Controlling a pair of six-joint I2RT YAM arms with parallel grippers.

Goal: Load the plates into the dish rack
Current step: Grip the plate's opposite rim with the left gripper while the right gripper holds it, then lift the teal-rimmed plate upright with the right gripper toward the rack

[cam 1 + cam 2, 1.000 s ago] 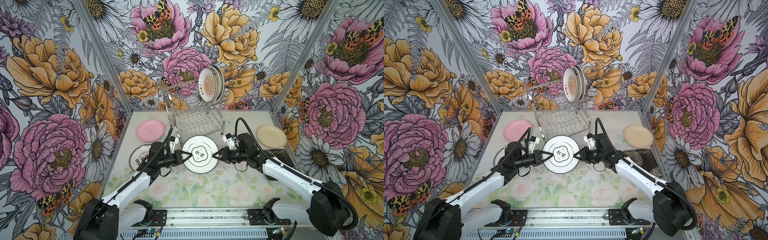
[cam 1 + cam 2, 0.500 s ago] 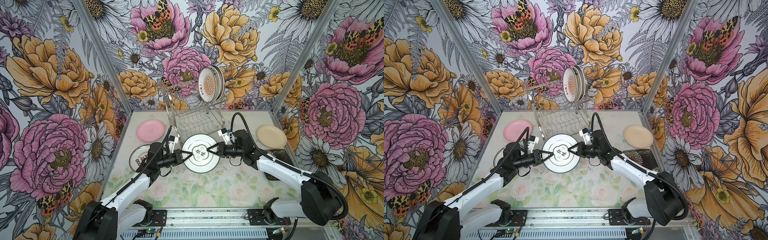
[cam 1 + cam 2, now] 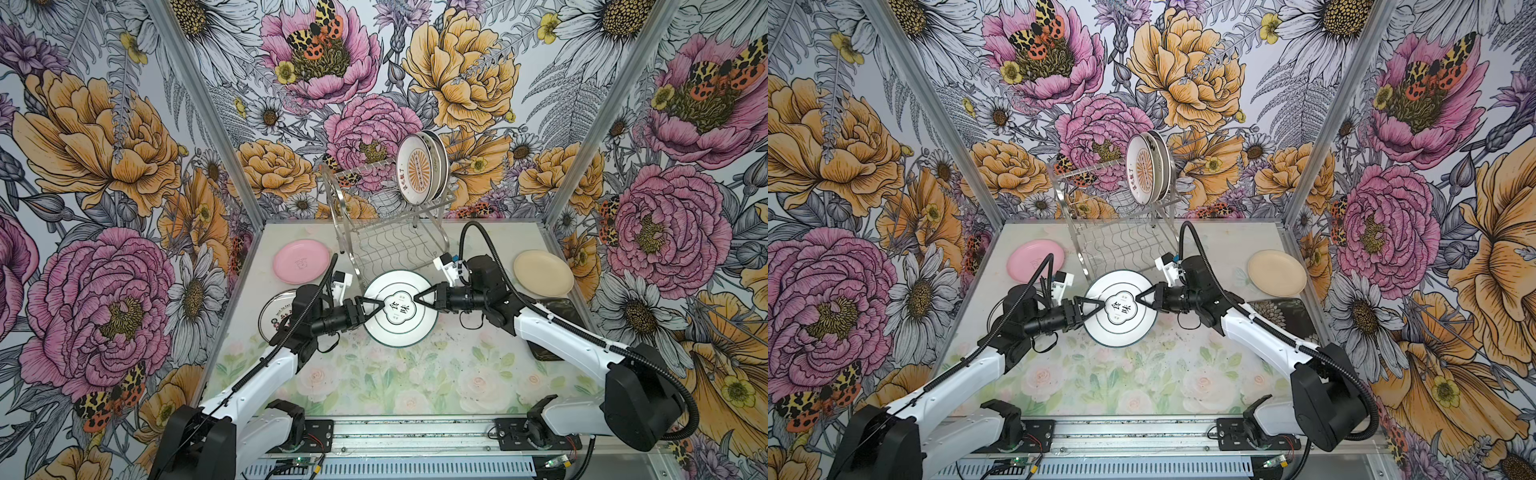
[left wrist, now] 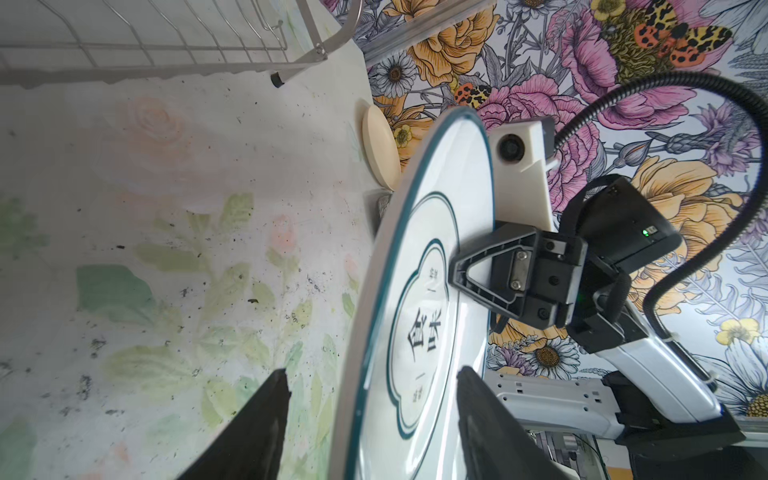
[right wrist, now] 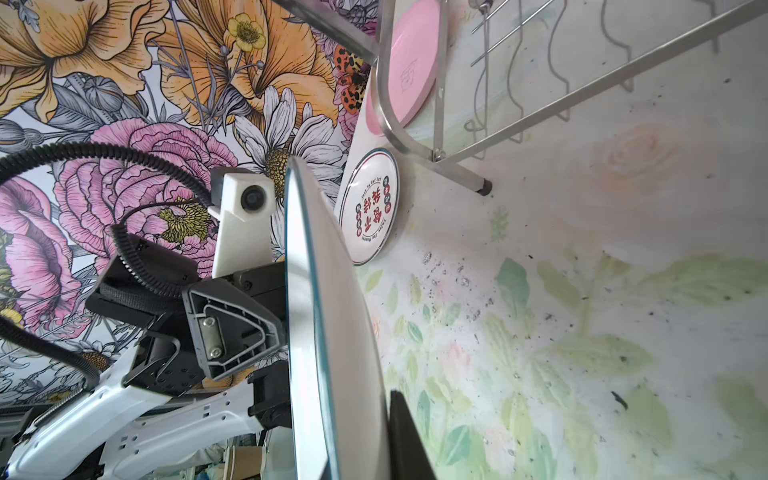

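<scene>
Since a second ago the right arm has moved only slightly farther in at the plate's edge. The right fingers [image 3: 417, 296] now pinch the right rim of the white plate with black characters [image 3: 400, 328], one finger on its face and one [image 5: 405, 440] beneath. The left fingers [image 3: 377, 305], clamped on the opposite rim half a second ago, now stand spread. In the left wrist view they [image 4: 262, 424] sit on either side of the rim with clear gaps, gripping nothing.

The plate is held roughly flat off the bench [image 3: 415, 374], just in front of the dish rack [image 3: 388, 243] and apart from it. At the right end of the rack's upper tier a sunburst plate [image 3: 417, 168] stands on edge, with more plates close behind it.

A pink plate [image 3: 300, 262] lies flat on the bench to the left of the rack. A red-lettered plate [image 3: 274, 313] lies nearer, partly hidden under the left arm. A cream plate [image 3: 542, 272] lies at the right, and a dark floral square plate [image 3: 1283, 316] lies just beside it, partly under the right arm.
</scene>
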